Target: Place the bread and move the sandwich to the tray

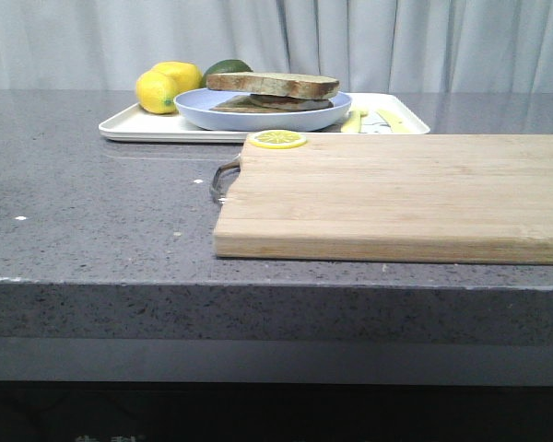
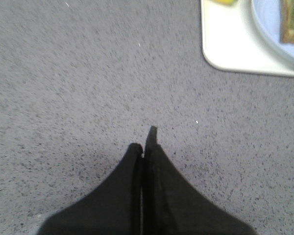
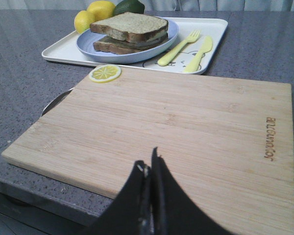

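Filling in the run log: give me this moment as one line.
sandwich: on plate, in tray | cutting board: lemon slice only | left pincer: shut, empty | right pincer: shut, empty

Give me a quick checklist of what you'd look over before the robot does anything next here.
1. Sandwich stacked, top bread on: ok.
2. Blue plate sits inside the tray: ok.
3. Cutting board carries only the lemon slice: ok.
4. Left claw shut, holding nothing, over bare counter: ok.
5. Right claw shut, holding nothing, over the board: ok.
6. Fork and knife lie in the tray beside the plate: ok.
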